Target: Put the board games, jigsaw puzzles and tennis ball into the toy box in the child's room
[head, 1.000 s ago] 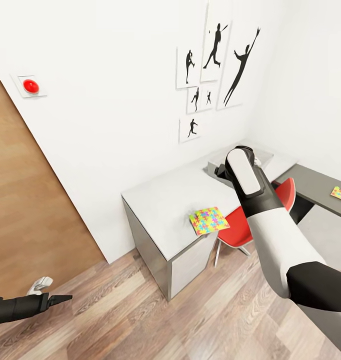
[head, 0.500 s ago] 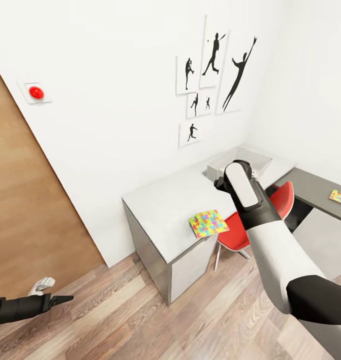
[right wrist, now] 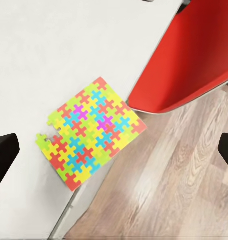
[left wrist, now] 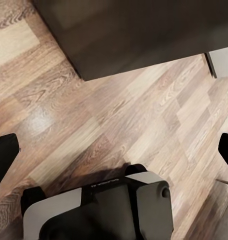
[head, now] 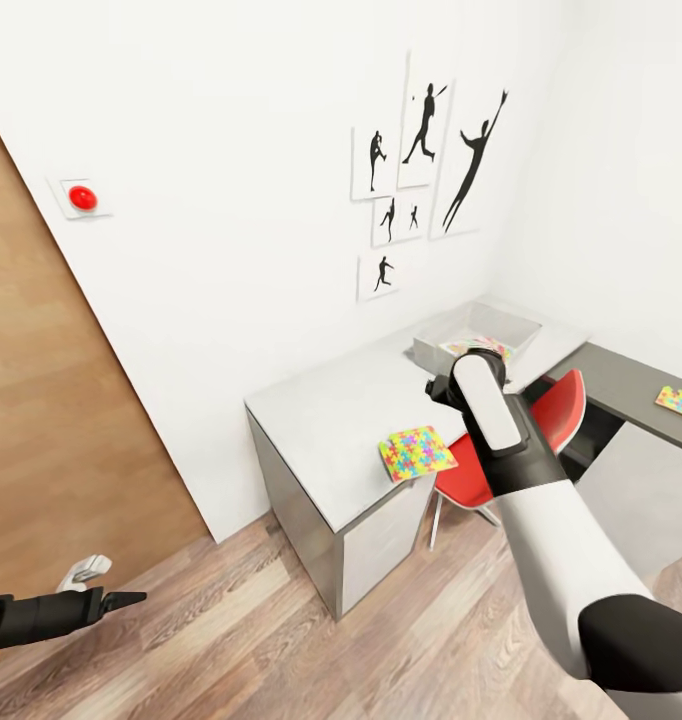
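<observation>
head view looks down from high; right wrist view, closer, shares its jigsaw puzzle (head: 417,452) (right wrist: 88,131).

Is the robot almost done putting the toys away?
Not yet. Something colourful already lies in the toy box. The right tool is open above one jigsaw puzzle at the table edge; another puzzle waits on the darker section.

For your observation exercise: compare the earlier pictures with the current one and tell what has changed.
The right arm has drawn back from the toy box, uncovering it. The camera shifted slightly too. Both jigsaw puzzles lie unmoved, and the left gripper stays low over the floor.
</observation>
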### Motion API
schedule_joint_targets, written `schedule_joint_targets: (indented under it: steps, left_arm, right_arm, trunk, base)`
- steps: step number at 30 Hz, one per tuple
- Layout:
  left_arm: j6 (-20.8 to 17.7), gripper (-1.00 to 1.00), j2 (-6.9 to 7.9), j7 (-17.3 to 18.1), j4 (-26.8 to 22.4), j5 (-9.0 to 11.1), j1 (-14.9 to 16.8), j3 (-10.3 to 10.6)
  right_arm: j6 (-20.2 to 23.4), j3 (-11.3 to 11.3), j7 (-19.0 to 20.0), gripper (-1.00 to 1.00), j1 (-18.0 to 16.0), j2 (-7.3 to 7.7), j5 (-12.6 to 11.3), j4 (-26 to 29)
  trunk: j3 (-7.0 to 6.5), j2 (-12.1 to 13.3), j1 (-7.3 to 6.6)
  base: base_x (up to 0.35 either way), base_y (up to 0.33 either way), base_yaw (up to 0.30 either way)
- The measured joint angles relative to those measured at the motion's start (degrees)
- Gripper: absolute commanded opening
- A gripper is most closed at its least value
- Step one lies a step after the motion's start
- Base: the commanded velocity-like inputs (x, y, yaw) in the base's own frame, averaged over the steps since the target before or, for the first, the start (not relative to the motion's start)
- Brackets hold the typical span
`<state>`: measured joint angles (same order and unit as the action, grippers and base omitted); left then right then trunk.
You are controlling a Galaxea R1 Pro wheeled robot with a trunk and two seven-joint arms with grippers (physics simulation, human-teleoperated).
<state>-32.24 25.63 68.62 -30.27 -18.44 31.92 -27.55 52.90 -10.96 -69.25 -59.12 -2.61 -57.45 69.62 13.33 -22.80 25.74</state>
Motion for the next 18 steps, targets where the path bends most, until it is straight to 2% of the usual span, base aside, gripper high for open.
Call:
schedule_joint_targets:
  steps: [8, 12, 13, 15, 18]
  left_arm:
    - [0.0, 1.00, -0.08, -1.6, 0.2, 0.0, 0.0, 0.0]
    - [0.6, 1.00, -0.09, -1.8, 1.5, 0.0, 0.0, 0.0]
    - [1.4, 1.00, -0.09, -1.9, 2.2, 0.0, 0.0, 0.0]
    - [2.7, 1.00, -0.09, -1.9, 2.9, 0.0, 0.0, 0.1]
    - [3.7, 1.00, -0.14, -2.0, 3.4, 0.0, 0.0, 0.0]
  right_arm:
    - [1.0, 0.1, 0.0, 1.00, 6.8, 0.13, -0.3, 6.0]
    - [2.0, 0.1, 0.0, 1.00, 11.0, 0.23, -2.4, 11.2]
    - [2.3, 0.1, 0.0, 1.00, 12.5, 0.31, -3.6, 12.7]
    - [2.6, 0.2, 0.0, 1.00, 14.7, 0.45, -5.3, 14.1]
    - [2.7, 0.2, -0.1, 1.00, 18.0, 0.47, -6.6, 15.1]
  trunk:
    - [-0.76, 0.0, 0.00]
    - [-1.15, 0.0, 0.00]
    - [-1.24, 0.0, 0.00]
    - [-1.43, 0.0, 0.00]
    - [-1.72, 0.0, 0.00]
  base:
    - [0.000, 0.000, 0.000]
    - [0.000, 0.000, 0.000]
    - [0.000, 0.000, 0.000]
    - [0.000, 0.000, 0.000]
    - [0.000, 0.000, 0.000]
